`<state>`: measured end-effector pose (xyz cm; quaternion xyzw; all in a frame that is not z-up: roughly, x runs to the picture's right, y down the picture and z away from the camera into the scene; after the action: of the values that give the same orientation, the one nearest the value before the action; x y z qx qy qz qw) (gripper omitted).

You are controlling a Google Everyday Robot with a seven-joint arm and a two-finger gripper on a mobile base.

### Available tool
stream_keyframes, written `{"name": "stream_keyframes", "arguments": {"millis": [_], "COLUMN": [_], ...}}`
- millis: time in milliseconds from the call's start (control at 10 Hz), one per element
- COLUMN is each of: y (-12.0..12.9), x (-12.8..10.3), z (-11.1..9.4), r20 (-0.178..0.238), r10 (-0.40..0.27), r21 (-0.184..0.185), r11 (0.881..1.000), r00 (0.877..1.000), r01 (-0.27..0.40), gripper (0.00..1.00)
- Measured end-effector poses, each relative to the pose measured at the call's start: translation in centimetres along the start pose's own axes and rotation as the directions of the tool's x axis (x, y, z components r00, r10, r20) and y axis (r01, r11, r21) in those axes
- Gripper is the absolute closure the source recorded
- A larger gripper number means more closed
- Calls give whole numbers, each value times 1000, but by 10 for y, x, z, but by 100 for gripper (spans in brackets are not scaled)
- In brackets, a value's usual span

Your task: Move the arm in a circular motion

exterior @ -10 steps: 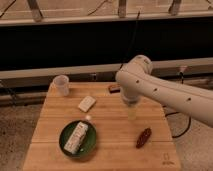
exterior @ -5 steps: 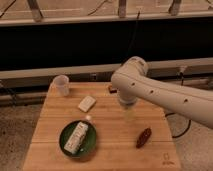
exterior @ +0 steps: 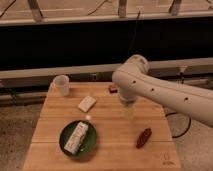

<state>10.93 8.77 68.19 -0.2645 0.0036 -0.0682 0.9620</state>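
Drifting slightly rightward since half a second ago, the arm is otherwise keeping much the same pose. It is reaching in from the right edge as a thick, glossy white tube dotted with small dark screw holes, and it is swelling into a bulbous, rounded joint above the back of the table.

From that joint a short section is turning downward, and the gripper is hanging at its end as a pale, narrow shape well above the boards, right of the table's centre. Whether it is open or closed cannot be told, and it is not showing anything in its hold.

The table is showing a warm, slatted wooden top with a smooth matte finish. A small white cup, round and tapering, is standing at the far left corner. A pale, flat rectangular block is lying tilted nearer the middle. A round green plate is sitting at the front left, carrying a white oblong packet laid diagonally. A dark reddish-brown, elongated lumpy piece is lying at the front right, well apart from the plate and near the gripper.
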Motion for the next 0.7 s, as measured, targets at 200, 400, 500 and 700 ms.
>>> {"name": "stream_keyframes", "arguments": {"millis": [200,400,500,700], "y": [2,-5,0,2], "x": [8,2,0,-6], "z": [2,1,3,4], "r20": [6,9,4,4], "r10": [6,-2,-7,-13], "r21": [7,12,7,7], "r11": [1000,1000,1000,1000], "r00": [1000,1000,1000,1000], "r01": [-6,2,7,13], "gripper": [20,20,20,20]}}
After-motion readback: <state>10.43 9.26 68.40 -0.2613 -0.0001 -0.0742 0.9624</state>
